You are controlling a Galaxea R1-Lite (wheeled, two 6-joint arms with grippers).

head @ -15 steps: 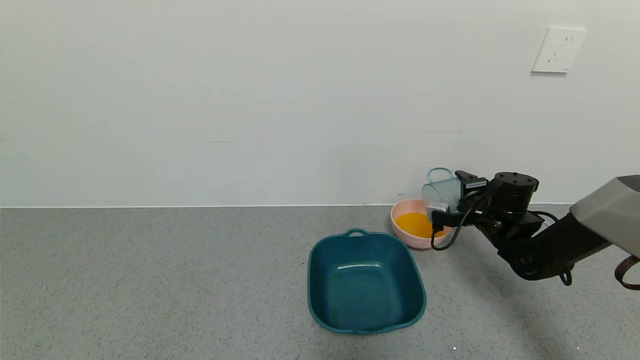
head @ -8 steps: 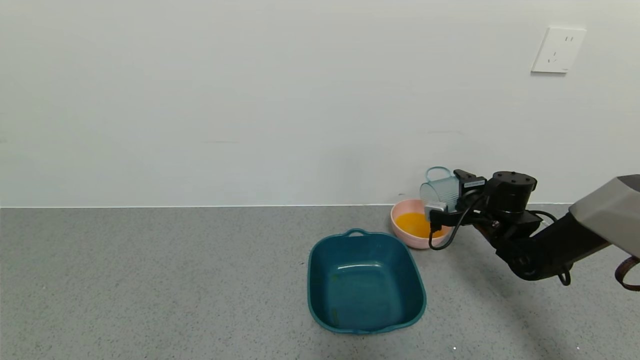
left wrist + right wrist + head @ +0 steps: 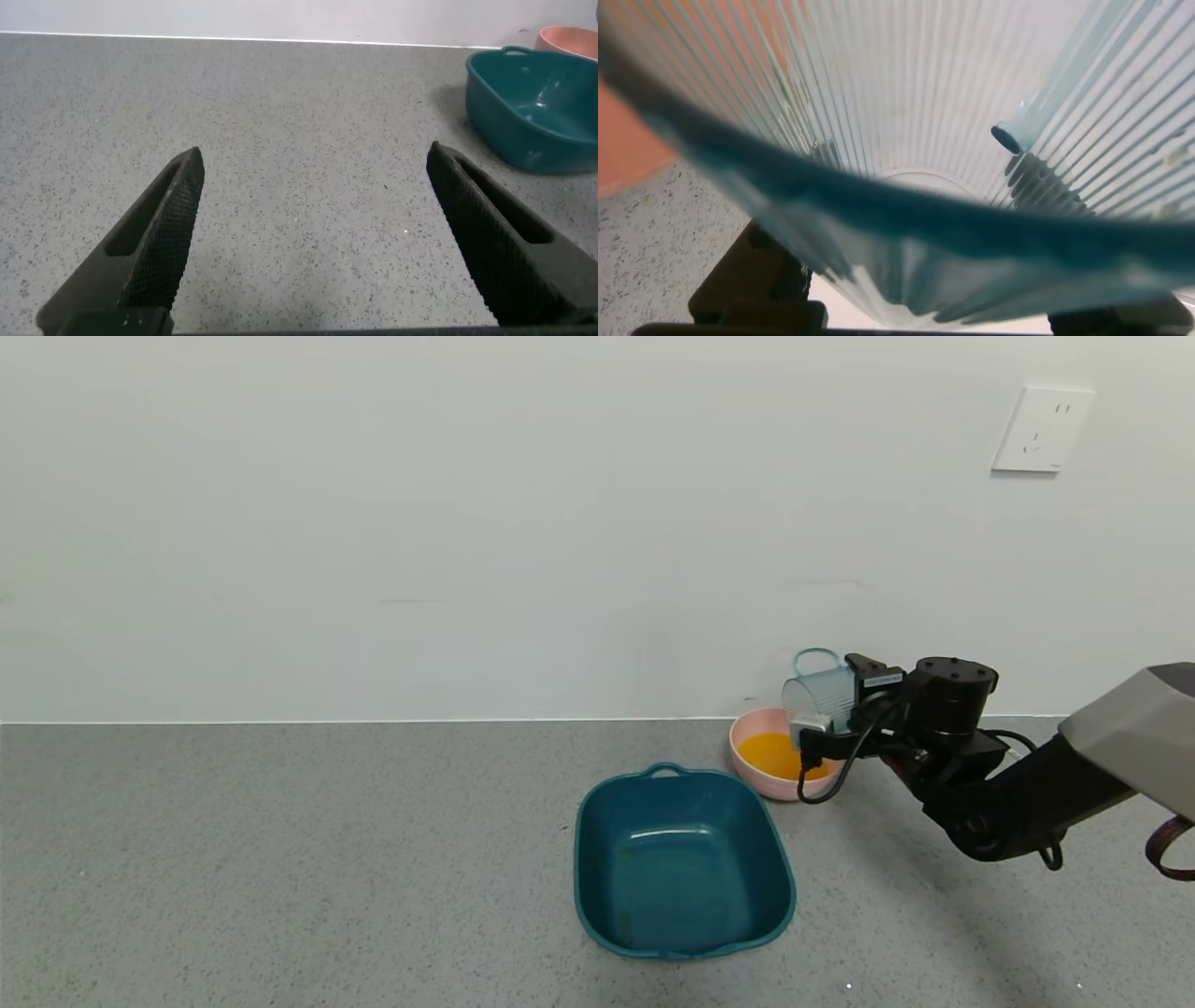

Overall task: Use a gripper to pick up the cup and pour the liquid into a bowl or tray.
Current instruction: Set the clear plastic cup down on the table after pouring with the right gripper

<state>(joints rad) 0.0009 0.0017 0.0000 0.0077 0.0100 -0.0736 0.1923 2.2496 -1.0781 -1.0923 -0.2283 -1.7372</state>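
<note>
My right gripper (image 3: pixel 834 714) is shut on the translucent blue-grey cup (image 3: pixel 820 693) and holds it tipped on its side above the right rim of the pale pink bowl (image 3: pixel 752 777), near the wall. The cup's loop handle points up. Orange-yellow liquid (image 3: pixel 771 754) lies in the bowl. The right wrist view is filled by the ribbed inside of the cup (image 3: pixel 906 103), which looks empty. My left gripper (image 3: pixel 313 187) is open over bare floor, out of the head view.
A larger dark teal square tub (image 3: pixel 681 863) with handles stands in front of the bowl, empty; it also shows in the left wrist view (image 3: pixel 533 107). The white wall runs close behind the bowl. A socket (image 3: pixel 1043 428) is on the wall.
My right gripper and the cup have stayed almost in place over the bowl. The cup stays tipped. The left gripper has no earlier view.
</note>
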